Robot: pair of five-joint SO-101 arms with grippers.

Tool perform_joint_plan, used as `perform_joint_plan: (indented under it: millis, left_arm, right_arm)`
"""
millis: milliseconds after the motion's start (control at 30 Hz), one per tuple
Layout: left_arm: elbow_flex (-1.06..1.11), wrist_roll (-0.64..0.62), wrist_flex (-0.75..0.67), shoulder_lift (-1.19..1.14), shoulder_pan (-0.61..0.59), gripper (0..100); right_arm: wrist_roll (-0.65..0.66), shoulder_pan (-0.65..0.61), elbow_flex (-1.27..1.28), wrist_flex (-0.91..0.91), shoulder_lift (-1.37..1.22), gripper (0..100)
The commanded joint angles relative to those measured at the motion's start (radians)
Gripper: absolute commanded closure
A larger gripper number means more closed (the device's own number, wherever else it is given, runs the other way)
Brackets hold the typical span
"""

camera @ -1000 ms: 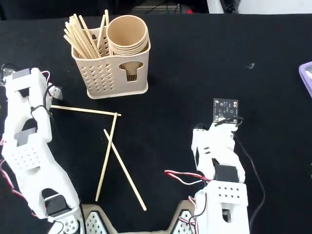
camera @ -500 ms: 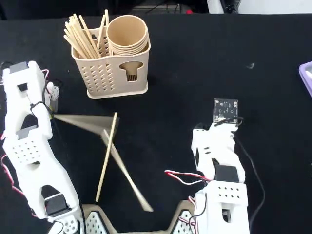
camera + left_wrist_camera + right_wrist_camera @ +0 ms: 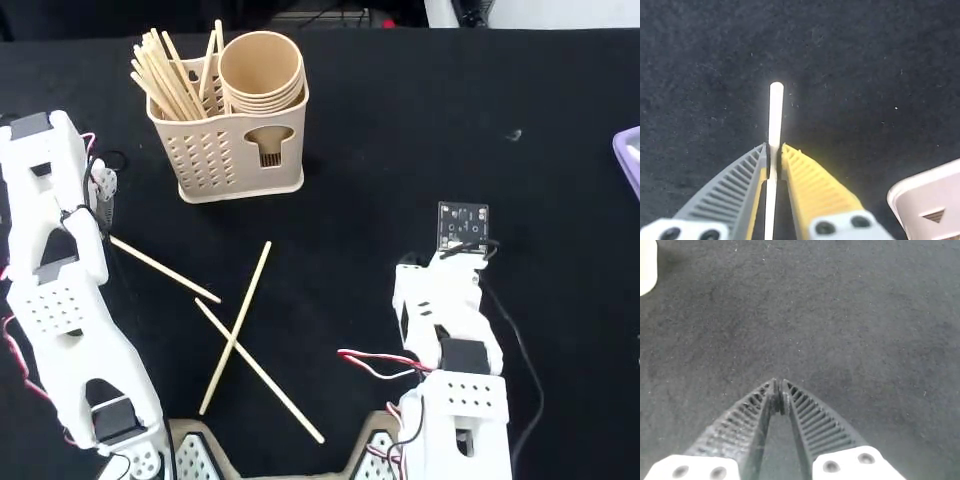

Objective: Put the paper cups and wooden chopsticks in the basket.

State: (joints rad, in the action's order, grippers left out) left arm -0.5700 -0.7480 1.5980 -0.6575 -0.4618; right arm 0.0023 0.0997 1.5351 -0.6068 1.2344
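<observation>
The beige basket (image 3: 228, 152) stands at the back left with a stack of paper cups (image 3: 262, 68) and several wooden chopsticks (image 3: 172, 72) in it. My left gripper (image 3: 773, 150) is shut on one chopstick (image 3: 775, 112) near its end. In the high view this held chopstick (image 3: 165, 270) slants from the left arm (image 3: 55, 260) toward the table's middle. Two loose chopsticks lie crossed in front of the basket, one steep (image 3: 236, 328) and one slanting to the front right (image 3: 262, 372). My right gripper (image 3: 778, 392) is shut on nothing over bare black cloth.
The right arm (image 3: 445, 330) sits folded at the front right. A corner of the basket (image 3: 932, 200) lies close beside the left gripper. A purple object (image 3: 630, 155) touches the right edge. The black table (image 3: 420, 130) is open at the back right.
The left arm has risen a little, and the held chopstick swung from level to slanting forward. It pushed the two loose chopsticks, which now cross lower and farther right. The right arm stayed still.
</observation>
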Motion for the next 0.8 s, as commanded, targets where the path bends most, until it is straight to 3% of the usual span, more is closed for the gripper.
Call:
perform_joint_plan:
  millis: [0,300,567,767]
  left_arm:
    - [-0.170,0.009,0.020,0.028,-0.001,97]
    - [-0.733,0.037,0.164,0.028,-0.013,97]
    - [-1.009,0.288,0.163,0.029,-0.070,97]
    - [-1.095,0.295,0.158,0.098,-0.031,97]
  right_arm:
    - [0.003,-0.011,-0.028,0.025,0.019,98.7]
    - [0.003,-0.011,-0.028,0.025,0.019,98.7]
    - [0.003,-0.011,-0.028,0.025,0.019,98.7]
    - [0.003,-0.011,-0.028,0.026,0.019,98.7]
